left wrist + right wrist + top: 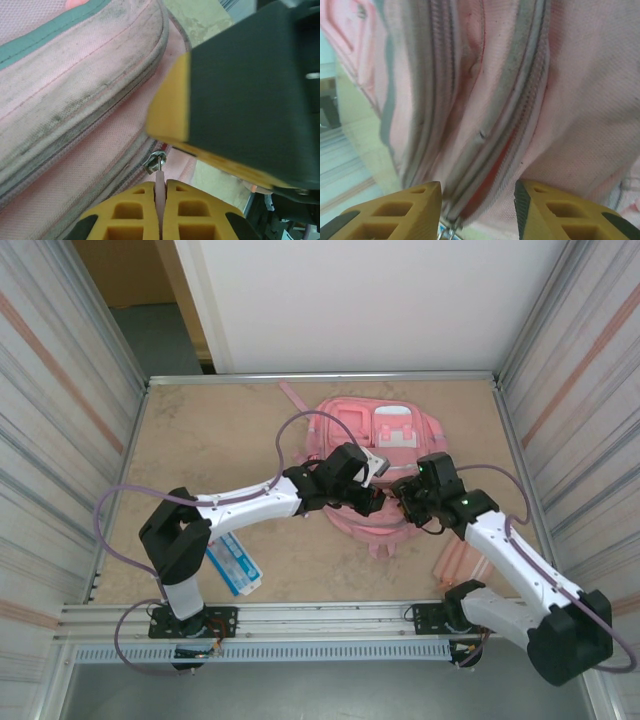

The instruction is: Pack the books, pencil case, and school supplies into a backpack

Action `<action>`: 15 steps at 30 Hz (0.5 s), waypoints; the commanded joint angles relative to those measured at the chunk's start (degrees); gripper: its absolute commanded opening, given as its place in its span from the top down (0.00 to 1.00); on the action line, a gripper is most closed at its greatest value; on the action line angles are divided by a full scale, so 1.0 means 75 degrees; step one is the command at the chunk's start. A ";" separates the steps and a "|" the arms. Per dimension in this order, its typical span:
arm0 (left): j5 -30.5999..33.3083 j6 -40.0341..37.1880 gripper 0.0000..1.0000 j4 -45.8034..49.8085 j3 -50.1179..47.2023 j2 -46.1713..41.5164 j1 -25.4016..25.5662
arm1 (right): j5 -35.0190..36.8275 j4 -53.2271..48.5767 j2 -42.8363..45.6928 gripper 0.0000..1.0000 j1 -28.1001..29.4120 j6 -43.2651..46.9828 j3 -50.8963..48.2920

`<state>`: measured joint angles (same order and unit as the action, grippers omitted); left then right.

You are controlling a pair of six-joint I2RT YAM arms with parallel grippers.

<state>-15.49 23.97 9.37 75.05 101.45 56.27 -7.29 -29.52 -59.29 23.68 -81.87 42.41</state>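
The pink backpack lies flat at the back middle of the table. At its near edge, my left gripper is shut on the pink zipper pull, just below the metal slider. My right gripper faces it from the right. It stands open astride a seam of the backpack, where a zipper gapes a little and shows red inside. The light blue pencil case lies by the left arm's base. A pale pink ribbed book lies by the right arm.
Metal rails edge the table on all sides, with corrugated walls left and right. Purple cables loop off both arms. One right finger looms large and close in the left wrist view. Bare tabletop lies left of the backpack.
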 commanded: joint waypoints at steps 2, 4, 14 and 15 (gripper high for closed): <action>-0.0396 0.0156 1.00 -0.1012 -0.0178 -0.0377 0.0055 | -0.0251 0.0316 -0.0419 0.59 -0.0174 0.0131 -0.0051; -0.0425 0.0129 1.00 -0.1143 -0.0272 -0.0392 0.0093 | -0.0305 0.0611 -0.0494 0.64 -0.0226 0.0234 -0.0197; 0.0149 0.0142 1.00 -0.1849 -0.2128 -0.1232 -0.0950 | -0.1149 -0.0409 -0.0026 0.95 -0.1911 0.2315 -0.0101; 0.0285 0.0108 1.00 -0.1881 -0.2309 -0.1314 -0.1041 | -0.1285 -0.0613 -0.0045 0.95 -0.2091 0.2563 0.0021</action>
<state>-19.07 25.74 -2.63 60.82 96.38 51.27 -16.58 -27.97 -61.04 11.68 -71.61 41.30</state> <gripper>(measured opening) 0.056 0.094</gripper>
